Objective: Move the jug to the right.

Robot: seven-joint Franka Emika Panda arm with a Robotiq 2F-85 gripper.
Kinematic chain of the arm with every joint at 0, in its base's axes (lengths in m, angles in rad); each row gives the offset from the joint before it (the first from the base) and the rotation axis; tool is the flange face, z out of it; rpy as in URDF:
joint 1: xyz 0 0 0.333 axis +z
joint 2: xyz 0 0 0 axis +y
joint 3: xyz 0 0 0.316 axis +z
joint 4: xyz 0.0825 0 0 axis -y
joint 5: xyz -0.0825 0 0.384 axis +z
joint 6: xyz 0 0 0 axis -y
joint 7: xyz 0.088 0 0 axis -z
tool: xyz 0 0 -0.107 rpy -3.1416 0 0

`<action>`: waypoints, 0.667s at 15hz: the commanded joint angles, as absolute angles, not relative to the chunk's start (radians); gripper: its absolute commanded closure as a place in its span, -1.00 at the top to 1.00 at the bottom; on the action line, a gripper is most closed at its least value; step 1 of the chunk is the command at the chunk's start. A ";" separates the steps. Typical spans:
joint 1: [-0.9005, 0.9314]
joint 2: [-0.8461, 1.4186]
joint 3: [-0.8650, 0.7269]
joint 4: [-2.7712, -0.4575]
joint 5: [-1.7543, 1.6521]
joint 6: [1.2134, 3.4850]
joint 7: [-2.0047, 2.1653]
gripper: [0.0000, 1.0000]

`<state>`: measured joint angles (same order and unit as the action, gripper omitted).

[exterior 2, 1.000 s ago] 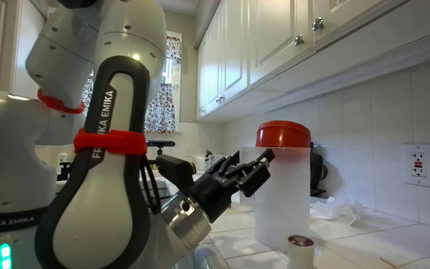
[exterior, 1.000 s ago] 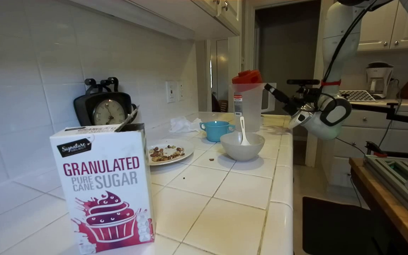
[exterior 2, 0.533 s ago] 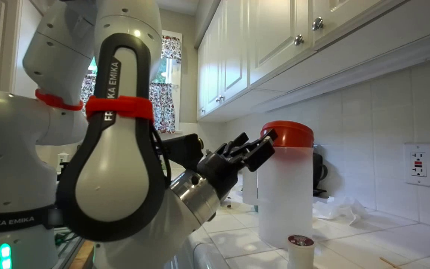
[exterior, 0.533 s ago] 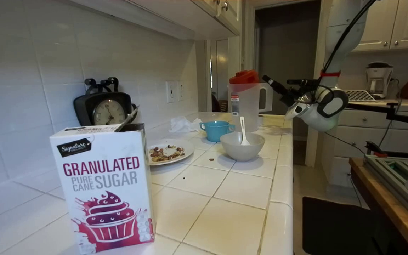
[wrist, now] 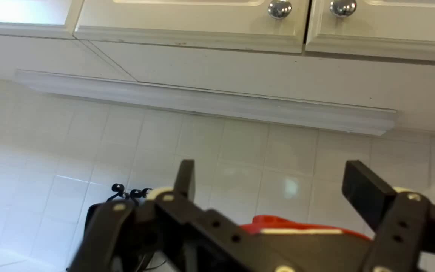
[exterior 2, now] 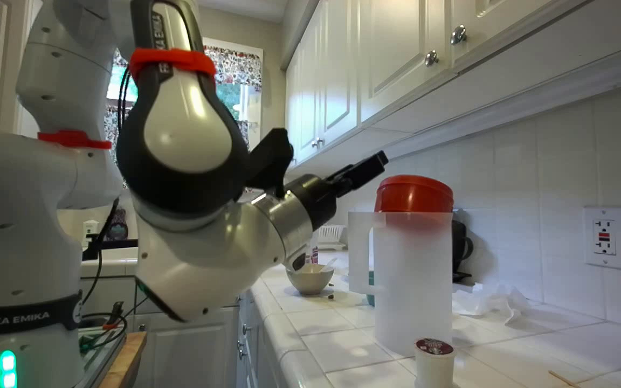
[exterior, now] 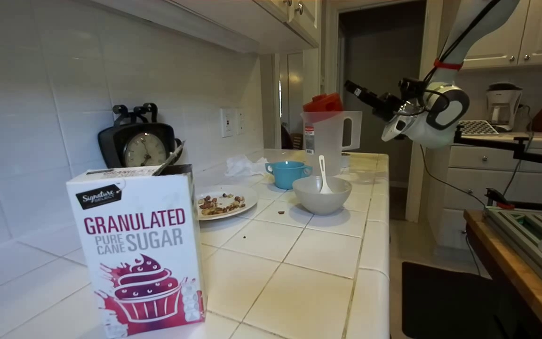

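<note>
The jug [exterior 2: 415, 291] stands upright on the table [exterior: 308, 282], free of any grip. Its red lid [exterior 2: 414, 194] sits tilted and proud of the rim. The gripper [wrist: 273, 180] hangs above the jug, on the side of its handle [exterior 2: 359, 253], fingers [wrist: 368, 192] wide apart and holding nothing; I observe no contact. A light-blue bowl [exterior: 288, 174] is near the jug; a small coffee pod [exterior 2: 434, 364] stands close to the jug's base, whether touching I cannot determine.

Assessment: I judge the placing probably done, the step in hand being to take the gripper clear of the jug, though a grasp to come cannot be ruled out. Whether the jug is far enough right I cannot certify. Recommended: back away on the handle side with fingers apart, never across the lid, which a brush could knock loose. If the jug must go farther, come level with the handle, close on its upright part, and slide slowly, keeping the base off the pod.
</note>
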<state>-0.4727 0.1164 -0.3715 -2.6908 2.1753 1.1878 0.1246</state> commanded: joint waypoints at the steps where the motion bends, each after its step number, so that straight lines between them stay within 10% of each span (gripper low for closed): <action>1: -0.443 -0.077 -0.408 -2.727 2.087 1.394 0.037 1.00; 10: -0.421 -0.348 -0.256 -2.582 1.876 1.888 0.118 1.00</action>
<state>-0.4386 -0.3159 -0.3024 -2.6334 1.9542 1.7310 0.0550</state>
